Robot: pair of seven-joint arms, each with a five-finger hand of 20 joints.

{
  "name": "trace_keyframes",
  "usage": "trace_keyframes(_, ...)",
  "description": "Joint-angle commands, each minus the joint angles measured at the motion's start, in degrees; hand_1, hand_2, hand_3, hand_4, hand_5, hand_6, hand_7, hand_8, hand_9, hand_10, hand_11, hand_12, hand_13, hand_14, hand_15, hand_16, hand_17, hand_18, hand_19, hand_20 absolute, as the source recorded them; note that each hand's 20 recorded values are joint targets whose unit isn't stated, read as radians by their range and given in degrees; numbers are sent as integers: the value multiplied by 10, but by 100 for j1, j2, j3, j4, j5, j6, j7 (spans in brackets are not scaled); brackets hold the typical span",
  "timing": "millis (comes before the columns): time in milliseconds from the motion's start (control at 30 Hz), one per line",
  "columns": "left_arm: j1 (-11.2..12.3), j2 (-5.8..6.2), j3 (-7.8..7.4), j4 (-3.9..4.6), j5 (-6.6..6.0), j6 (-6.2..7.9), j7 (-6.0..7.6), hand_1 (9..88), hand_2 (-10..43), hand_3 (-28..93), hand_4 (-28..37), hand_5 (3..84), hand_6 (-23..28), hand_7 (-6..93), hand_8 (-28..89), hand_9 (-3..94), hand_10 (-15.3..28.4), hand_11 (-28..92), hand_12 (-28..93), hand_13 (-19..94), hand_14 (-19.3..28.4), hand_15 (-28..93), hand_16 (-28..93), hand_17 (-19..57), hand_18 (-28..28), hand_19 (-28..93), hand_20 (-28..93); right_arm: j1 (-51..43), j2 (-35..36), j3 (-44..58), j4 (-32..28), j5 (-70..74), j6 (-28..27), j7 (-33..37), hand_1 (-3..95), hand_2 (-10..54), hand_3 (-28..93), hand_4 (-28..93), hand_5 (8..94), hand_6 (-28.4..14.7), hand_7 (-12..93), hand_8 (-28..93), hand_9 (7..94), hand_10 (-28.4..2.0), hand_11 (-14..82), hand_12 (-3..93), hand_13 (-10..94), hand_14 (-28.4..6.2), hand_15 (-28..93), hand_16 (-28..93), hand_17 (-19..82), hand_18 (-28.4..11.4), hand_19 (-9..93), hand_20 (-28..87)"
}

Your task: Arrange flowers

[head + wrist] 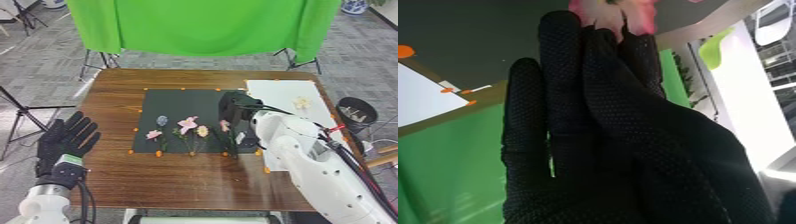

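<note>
Softly, softly: pink flower beneath our right hand

We see the pink flower on the dark mat, right of the yellow bloom. Our right hand points down at it, its fingers straight, tips at the petals, with no clear pinch. Our left hand is at the table's left side, fingers loosely extended. We judge the flower feather-light, its petals soft and easily creased, its stem stiffer; we should hold it there, just under the head.
</note>
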Motion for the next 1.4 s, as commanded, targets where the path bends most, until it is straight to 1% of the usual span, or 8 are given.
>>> trace_keyframes(33,61,-23,-46,-12,16,2,-66,308,157,718,-283,444,101,184,-98,390,161,284,134,285,166,492,-69,-63,169,424,106,-84,10,106,-76,228,-48,133,467,78,859,-208,603,5,485,9,672,-120,193,217,627,-86,311,348,280,-161,614,211)
trace_keyframes(400,88,-8,-45,-24,-11,3,-17,307,156,718,-283,445,101,183,-98,390,161,283,134,285,166,490,-69,-63,168,423,105,-124,33,252,-123,250,-128,211,359,108,808,-210,611,-27,346,-21,643,-152,184,192,599,-123,387,216,271,-183,602,232)
trace_keyframes(567,57,11,8,-23,-30,-34,52,307,156,718,-283,445,101,182,-98,390,161,283,134,285,166,491,-69,-63,169,423,106,-142,366,435,-138,-29,832,468,299,136,826,-204,564,-23,280,-115,595,-157,179,186,574,-128,400,202,268,-189,618,221)
trace_keyframes(900,-10,62,56,-59,-5,-70,133,306,154,719,-283,443,100,181,-97,388,162,279,134,284,167,489,-70,-63,168,422,105,618,1200,690,900,-156,1035,1400,243,58,835,-225,411,-67,193,-123,380,-202,121,166,304,-191,321,138,169,-203,568,174)
trace_keyframes(1200,-227,-14,263,-19,-21,-105,93,307,153,719,-283,443,100,180,-96,388,162,280,136,284,166,488,-68,-63,168,421,106,1578,1330,216,2175,555,82,1482,245,24,811,-235,325,-67,166,-118,277,-189,77,136,197,-197,224,110,122,-213,464,130)
trace_keyframes(1267,-272,-13,300,-17,-253,-241,160,307,153,719,-283,443,100,181,-96,388,162,280,135,284,166,488,-68,-63,168,421,106,1685,1299,189,2358,794,-171,1525,264,6,811,-240,323,-64,165,-118,272,-182,73,131,198,-196,217,108,126,-224,456,126)
trace_keyframes(1333,-326,-15,330,-5,-51,-154,77,307,153,718,-283,443,100,180,-97,389,162,281,136,284,166,488,-68,-63,168,422,106,1731,1245,237,2520,1056,-452,1557,280,1,813,-252,324,-60,167,-119,273,-176,76,125,208,-195,220,108,138,-234,454,125)
trace_keyframes(1400,-318,8,355,1,-104,-221,99,307,153,719,-283,442,100,181,-96,388,162,282,136,284,166,488,-68,-63,168,422,106,1712,1200,252,2634,1103,-609,1501,288,-1,816,-259,322,-57,170,-121,273,-171,78,121,214,-193,221,106,146,-237,454,124)
